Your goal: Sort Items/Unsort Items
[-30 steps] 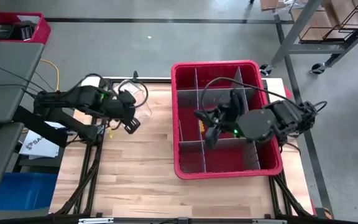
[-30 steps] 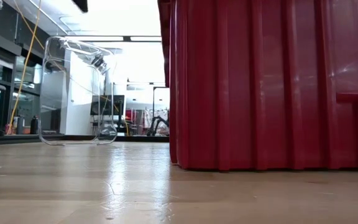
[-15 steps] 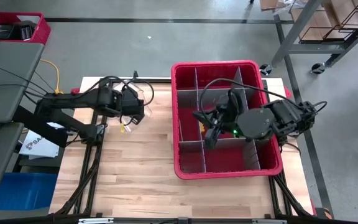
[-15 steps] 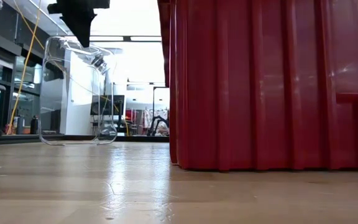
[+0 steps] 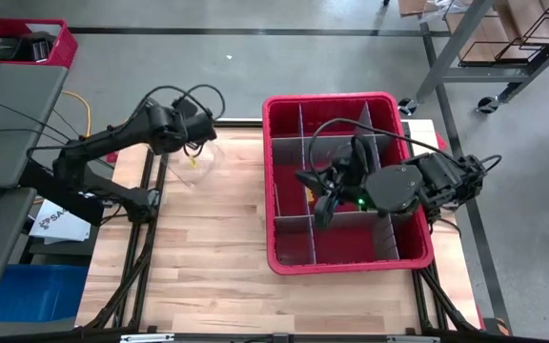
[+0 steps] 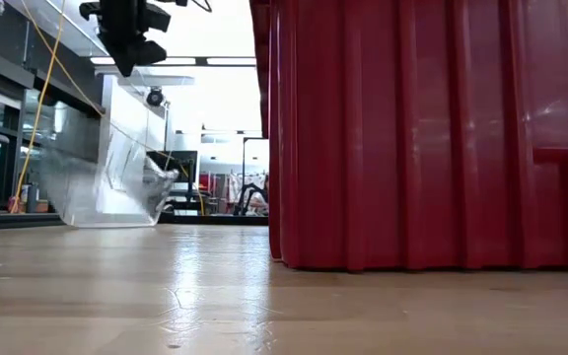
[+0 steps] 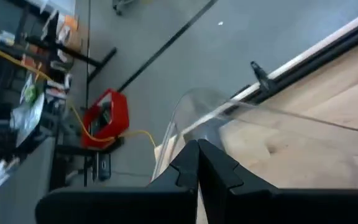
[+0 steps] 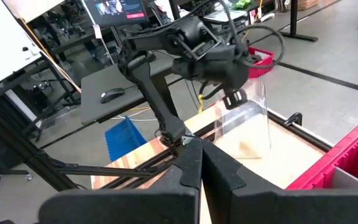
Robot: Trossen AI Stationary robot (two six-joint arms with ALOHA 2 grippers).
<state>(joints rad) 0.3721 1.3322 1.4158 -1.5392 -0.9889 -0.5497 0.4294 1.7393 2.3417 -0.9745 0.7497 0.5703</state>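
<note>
Our left gripper (image 5: pixel 196 136), fingers pinched on the rim of the clear container (image 6: pixel 102 182), tips it; we should pour slowly. Right gripper (image 5: pixel 324 205) waits closed above the red bin (image 5: pixel 284 257); a small yellow item shows inside.

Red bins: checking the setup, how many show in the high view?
2. A large divided red bin sits on the table's right side; a small red bin sits off the table, far left. None looks hidden.

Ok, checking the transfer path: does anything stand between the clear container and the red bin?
Nothing visible does: only bare table lies between the clear container, tilted in the left gripper, and the red bin.
</note>
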